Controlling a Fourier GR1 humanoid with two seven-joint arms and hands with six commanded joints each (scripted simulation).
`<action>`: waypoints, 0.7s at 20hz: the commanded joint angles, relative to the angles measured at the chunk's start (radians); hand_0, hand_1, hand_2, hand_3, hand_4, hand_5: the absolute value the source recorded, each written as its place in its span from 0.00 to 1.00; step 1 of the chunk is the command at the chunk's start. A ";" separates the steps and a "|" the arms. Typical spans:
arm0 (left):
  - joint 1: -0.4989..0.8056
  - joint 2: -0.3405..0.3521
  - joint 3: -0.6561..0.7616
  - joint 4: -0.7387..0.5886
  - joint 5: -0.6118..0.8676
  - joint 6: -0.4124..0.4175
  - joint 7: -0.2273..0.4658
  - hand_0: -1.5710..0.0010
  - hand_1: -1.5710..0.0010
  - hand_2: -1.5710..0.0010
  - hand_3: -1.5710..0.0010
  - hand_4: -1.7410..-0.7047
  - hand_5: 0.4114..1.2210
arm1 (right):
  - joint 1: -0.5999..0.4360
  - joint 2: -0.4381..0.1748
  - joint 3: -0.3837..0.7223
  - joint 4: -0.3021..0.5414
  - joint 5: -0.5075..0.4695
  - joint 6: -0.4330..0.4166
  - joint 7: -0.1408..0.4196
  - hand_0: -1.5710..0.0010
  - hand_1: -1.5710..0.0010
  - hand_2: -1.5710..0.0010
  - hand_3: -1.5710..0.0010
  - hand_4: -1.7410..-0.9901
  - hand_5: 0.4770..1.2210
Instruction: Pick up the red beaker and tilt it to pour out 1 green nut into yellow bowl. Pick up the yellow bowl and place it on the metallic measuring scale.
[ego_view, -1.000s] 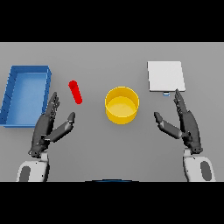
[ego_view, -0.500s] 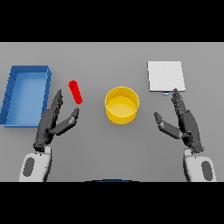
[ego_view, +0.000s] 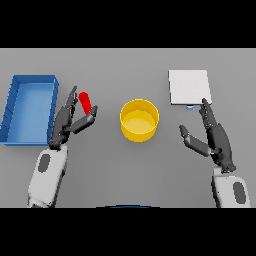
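Grey tabletop (ego_view: 125, 70). Yellow bowl (ego_view: 139, 120) sits near centre, upright, open side up; interior looks plain yellow.

Red beaker (ego_view: 85, 102) lies at about 9 o'clock from the bowl, well apart from it, tilted slightly on the tabletop. Cannot tell whether it holds a nut.

Left hand (ego_view: 67, 125) is at about 7 o'clock from the beaker, fingers (ego_view: 68, 106) straight and spread, thumb apart; the beaker's lower end shows in the gap between thumb and fingers. Contact cannot be told.

Blue tray (ego_view: 15, 107) at 9 o'clock from the left hand, just beside it.

Metallic measuring scale (ego_view: 189, 86) at about 2 o'clock from the bowl, apart from it.

Right hand (ego_view: 217, 142) at 6 o'clock from the scale, fingers straight and relaxed, holding nothing; fingertips near the scale's front edge.
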 joint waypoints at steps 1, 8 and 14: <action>-0.034 0.000 0.007 0.036 -0.007 0.010 -0.008 1.00 1.00 1.00 1.00 0.49 0.28 | 0.011 -0.003 -0.001 -0.005 -0.007 0.008 -0.004 1.00 1.00 1.00 1.00 0.58 0.21; -0.167 0.009 0.038 0.211 -0.030 0.036 -0.063 1.00 1.00 1.00 1.00 0.47 0.32 | 0.002 0.003 0.000 0.015 0.016 -0.012 -0.009 1.00 1.00 1.00 1.00 0.59 0.22; -0.214 -0.019 0.077 0.310 -0.010 0.067 -0.149 0.90 0.91 0.89 0.92 0.36 0.41 | -0.004 -0.001 -0.009 0.012 0.002 -0.009 0.003 1.00 1.00 1.00 1.00 0.59 0.23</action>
